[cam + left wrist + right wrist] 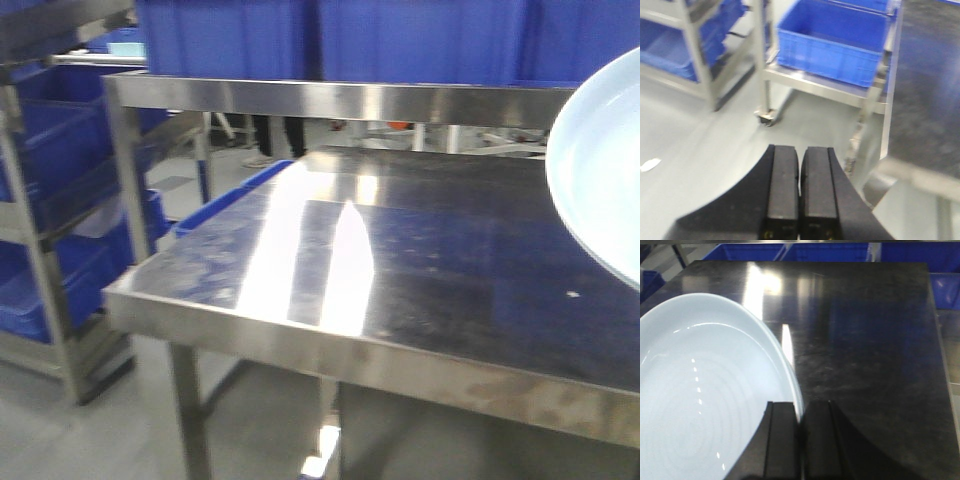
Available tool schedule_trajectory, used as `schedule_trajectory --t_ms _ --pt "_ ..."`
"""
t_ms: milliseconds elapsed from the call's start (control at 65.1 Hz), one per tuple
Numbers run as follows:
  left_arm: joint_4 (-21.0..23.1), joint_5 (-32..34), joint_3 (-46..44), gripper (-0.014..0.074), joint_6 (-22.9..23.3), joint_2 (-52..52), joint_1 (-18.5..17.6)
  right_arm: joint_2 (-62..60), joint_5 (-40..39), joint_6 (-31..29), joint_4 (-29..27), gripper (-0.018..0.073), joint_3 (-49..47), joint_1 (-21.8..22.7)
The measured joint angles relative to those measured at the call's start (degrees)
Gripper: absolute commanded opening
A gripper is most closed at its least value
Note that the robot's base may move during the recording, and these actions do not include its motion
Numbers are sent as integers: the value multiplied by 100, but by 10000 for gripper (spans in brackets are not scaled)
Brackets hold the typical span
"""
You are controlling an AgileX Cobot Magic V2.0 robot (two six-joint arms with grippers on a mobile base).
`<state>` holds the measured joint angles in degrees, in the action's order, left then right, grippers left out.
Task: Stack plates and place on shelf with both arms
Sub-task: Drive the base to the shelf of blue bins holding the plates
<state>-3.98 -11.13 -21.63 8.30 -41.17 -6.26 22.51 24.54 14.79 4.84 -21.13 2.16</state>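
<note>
Pale-blue plate point(705, 400) is clamped by its rim in your right gripper point(801, 412) above the steel table point(865, 340), dish spreading leftward from the grip; left gripper point(800, 155) pressed together, empty, off the table's edge.

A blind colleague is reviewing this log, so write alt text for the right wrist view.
The black right gripper pinches the rim of a large pale blue-white plate that fills the left of the picture. Beyond them stretches a dark, shiny metal table with light glare, and blue bins line its far edge.
</note>
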Motion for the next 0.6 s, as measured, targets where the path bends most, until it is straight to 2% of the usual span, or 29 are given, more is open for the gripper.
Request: schedule_trajectory --t_ms 599 --pt "0 0 0 82 0 0 0 0 0 0 0 57 0 0"
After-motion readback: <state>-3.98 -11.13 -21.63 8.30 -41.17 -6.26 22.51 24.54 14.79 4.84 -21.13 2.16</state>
